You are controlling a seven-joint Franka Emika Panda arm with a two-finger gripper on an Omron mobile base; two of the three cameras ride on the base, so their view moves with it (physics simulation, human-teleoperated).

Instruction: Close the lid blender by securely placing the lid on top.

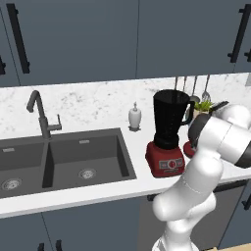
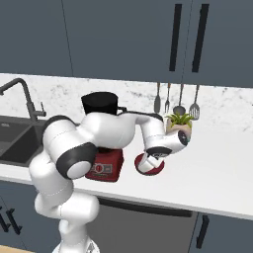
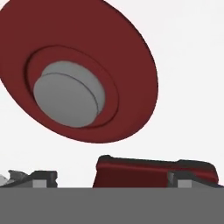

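The blender (image 1: 169, 130) stands on the white counter, its boxy red base (image 2: 105, 167) under a dark jar (image 2: 100, 104) whose top is uncovered. Just to the right of the base, the red lid (image 2: 156, 170) lies flat on the counter, grey knob (image 3: 68, 94) facing up. My gripper (image 2: 150, 159) hangs close above the lid, pointing down at it. In the hand view the lid (image 3: 131, 65) looms large and off to the upper left, the fingertips (image 3: 43, 177) stand wide apart, and nothing is between them. A red edge of the lid (image 1: 188, 148) peeks out beside my forearm.
A white soap dispenser (image 1: 135, 116) stands behind the blender to its left. Further left are the dark sink (image 1: 29, 162) and its faucet (image 1: 41, 115). A potted plant (image 2: 180, 122) sits behind the lid, under hanging utensils (image 2: 169, 101).
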